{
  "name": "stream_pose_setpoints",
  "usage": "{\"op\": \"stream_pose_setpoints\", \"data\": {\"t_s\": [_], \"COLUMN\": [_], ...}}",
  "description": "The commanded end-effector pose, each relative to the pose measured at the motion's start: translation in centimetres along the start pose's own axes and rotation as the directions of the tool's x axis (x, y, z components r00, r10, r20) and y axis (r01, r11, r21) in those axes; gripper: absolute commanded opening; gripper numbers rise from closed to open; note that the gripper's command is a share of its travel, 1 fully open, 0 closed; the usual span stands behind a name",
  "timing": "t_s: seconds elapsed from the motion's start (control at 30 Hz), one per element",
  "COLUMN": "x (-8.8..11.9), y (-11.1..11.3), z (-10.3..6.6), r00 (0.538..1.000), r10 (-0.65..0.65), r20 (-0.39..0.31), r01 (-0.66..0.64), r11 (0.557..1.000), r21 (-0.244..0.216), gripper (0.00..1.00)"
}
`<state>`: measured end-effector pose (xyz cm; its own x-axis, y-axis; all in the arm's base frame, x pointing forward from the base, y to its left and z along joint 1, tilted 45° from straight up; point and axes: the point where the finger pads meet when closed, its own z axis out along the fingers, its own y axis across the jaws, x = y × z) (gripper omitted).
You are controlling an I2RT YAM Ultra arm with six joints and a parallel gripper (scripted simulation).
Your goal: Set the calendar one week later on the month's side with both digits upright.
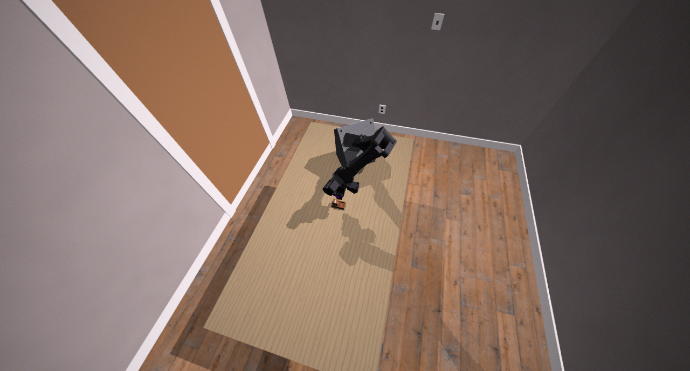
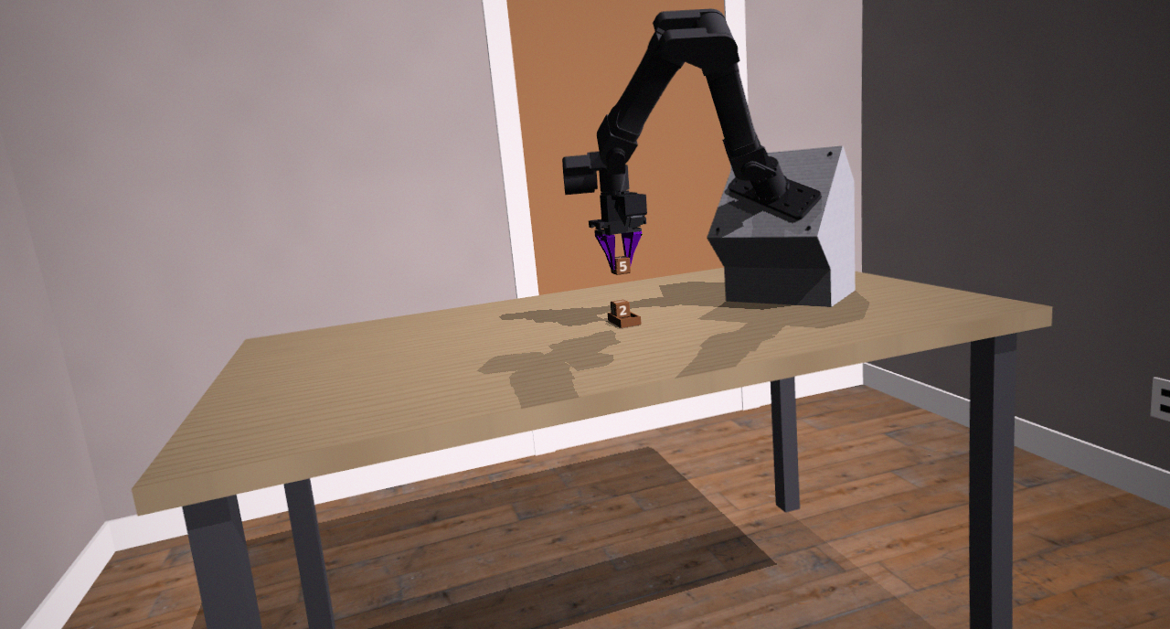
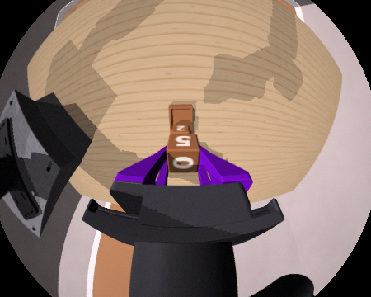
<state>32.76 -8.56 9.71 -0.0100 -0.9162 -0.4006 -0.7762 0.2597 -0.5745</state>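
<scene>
My gripper (image 2: 622,268) (image 3: 183,149) is shut on a brown cube (image 2: 623,265) (image 3: 183,141) and holds it in the air above the tray. The held cube shows a white 5, upright in the exterior view, and a 0 on its upper face in the wrist view. The small brown tray (image 2: 627,323) (image 3: 180,106) stands on the table. A second cube (image 2: 620,307) (image 3: 180,129) stands in one end of it and shows a 2, upright in the exterior view. The tray's other end is empty. The held cube partly hides the second cube in the wrist view.
The wooden table (image 1: 308,282) (image 2: 351,396) carries the tray and the arm's angled grey base (image 2: 772,257) (image 3: 41,165). The base stands to the right of the tray in the exterior view. Shadows of the arm fall around the tray.
</scene>
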Motion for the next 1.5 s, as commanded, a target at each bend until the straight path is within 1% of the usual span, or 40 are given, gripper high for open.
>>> {"op": "stream_pose_setpoints", "data": {"t_s": [0.0,0.23,0.47,0.6,0.73,0.83,0.87,0.93,0.97,1.03,1.1,1.13,1.17,1.2,1.23,1.27,1.3,1.47], "x": [-0.1,-0.1,-0.3,-0.5,-0.9,-1.3,-1.3,-1.6,-1.7,-1.7,-2.0,-2.2,-2.2,-2.4,-2.4,-2.6,-2.6,-3.2], "y": [0.0,0.0,0.0,0.0,0.0,-0.1,-0.1,-0.1,-0.1,-0.1,-0.1,-0.1,-0.1,-0.1,-0.1,-0.1,-0.1,-0.2], "z": [-0.5,-0.5,-0.4,-0.4,-0.3,-0.2,-0.2,-0.2,-0.2,-0.2,-0.1,-0.1,-0.1,-0.1,-0.1,0.0,0.0,0.0], "r00": [1.000,1.000,0.999,0.991,0.963,0.919,0.917,0.876,0.868,0.868,0.803,0.778,0.763,0.735,0.718,0.687,0.669,0.524], "r10": [0.003,0.008,0.051,0.135,0.270,0.395,0.400,0.482,0.496,0.496,0.596,0.628,0.646,0.678,0.696,0.727,0.743,0.852], "r20": [0.009,0.009,0.009,0.008,0.007,0.005,0.005,0.003,0.003,0.003,0.001,0.001,0.000,-0.001,-0.001,-0.002,-0.002,-0.005], "r01": [-0.003,-0.008,-0.051,-0.135,-0.270,-0.395,-0.400,-0.482,-0.496,-0.496,-0.596,-0.628,-0.646,-0.678,-0.696,-0.727,-0.743,-0.852], "r11": [1.000,1.000,0.999,0.991,0.963,0.919,0.917,0.876,0.868,0.868,0.803,0.778,0.763,0.735,0.718,0.687,0.669,0.524], "r21": [0.001,0.001,0.000,-0.002,-0.004,-0.006,-0.006,-0.007,-0.007,-0.007,-0.008,-0.008,-0.008,-0.009,-0.009,-0.009,-0.009,-0.008], "gripper": [0.27,0.27,0.27,0.27,0.27,0.27,0.27,0.27,0.27,0.27,0.27,0.27,0.27,0.27,0.27,0.27,0.27,0.27]}}
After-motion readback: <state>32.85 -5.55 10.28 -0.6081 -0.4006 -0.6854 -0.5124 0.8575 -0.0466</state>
